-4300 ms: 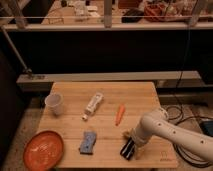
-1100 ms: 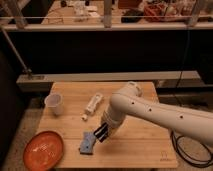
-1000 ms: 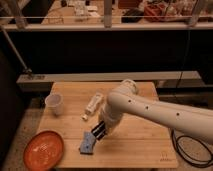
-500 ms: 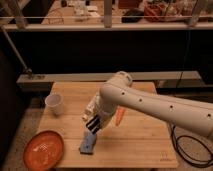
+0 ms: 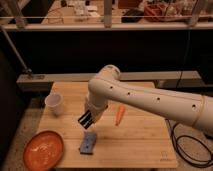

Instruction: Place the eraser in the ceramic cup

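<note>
Fingers of the gripper (image 5: 90, 116) pinch the eraser (image 5: 85, 120), held above the table (image 5: 142, 137) near the ceramic cup (image 5: 54, 103); you should bring it over the cup's mouth, turn it end-down, lower, then let go

the bench (image 5: 142, 142) is carrying one ceramic cup (image 5: 54, 103), one orange plate (image 5: 44, 149), one blue-grey sponge (image 5: 88, 143) and one carrot (image 5: 119, 114); one claw (image 5: 90, 118) is hovering over its middle, gripping one eraser (image 5: 84, 120).
</note>
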You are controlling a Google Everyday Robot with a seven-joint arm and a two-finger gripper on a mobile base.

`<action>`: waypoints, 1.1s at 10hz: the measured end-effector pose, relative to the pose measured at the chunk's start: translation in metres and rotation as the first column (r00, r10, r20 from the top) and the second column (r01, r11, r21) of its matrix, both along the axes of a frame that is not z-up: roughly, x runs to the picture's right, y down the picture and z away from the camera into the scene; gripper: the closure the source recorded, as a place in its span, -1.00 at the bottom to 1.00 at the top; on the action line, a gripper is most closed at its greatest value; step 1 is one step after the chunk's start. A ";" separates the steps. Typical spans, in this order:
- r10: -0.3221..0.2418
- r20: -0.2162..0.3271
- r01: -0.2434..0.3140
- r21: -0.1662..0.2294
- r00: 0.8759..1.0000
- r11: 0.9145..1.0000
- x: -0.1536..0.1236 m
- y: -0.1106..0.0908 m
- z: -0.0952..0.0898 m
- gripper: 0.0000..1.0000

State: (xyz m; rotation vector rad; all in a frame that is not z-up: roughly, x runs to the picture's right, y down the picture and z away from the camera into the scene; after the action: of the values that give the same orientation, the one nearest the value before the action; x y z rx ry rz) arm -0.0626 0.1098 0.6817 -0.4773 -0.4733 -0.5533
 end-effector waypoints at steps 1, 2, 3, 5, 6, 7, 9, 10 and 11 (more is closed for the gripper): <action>-0.003 0.000 0.003 0.005 1.000 1.000 -0.001 -0.004 0.001 0.99; -0.010 0.003 0.010 0.011 1.000 1.000 -0.006 -0.009 0.001 0.99; -0.017 0.003 0.017 0.016 1.000 1.000 -0.010 -0.014 0.003 0.99; -0.032 0.008 0.032 0.026 0.999 0.999 -0.026 -0.023 0.006 0.99; -0.037 0.005 0.037 0.031 0.999 0.999 -0.028 -0.028 0.008 0.99; -0.040 0.004 0.040 0.033 0.999 0.999 -0.031 -0.031 0.009 0.99; -0.057 0.004 0.056 0.042 0.998 0.998 -0.041 -0.040 0.012 0.99; -0.064 0.005 0.063 0.044 0.998 0.997 -0.051 -0.044 0.014 0.99; -0.068 0.007 0.068 0.050 0.998 0.996 -0.059 -0.048 0.015 0.99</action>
State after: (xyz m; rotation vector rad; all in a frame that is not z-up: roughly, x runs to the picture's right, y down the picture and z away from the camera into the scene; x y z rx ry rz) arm -0.1217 0.0614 0.6972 -0.4450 -0.4518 -0.6313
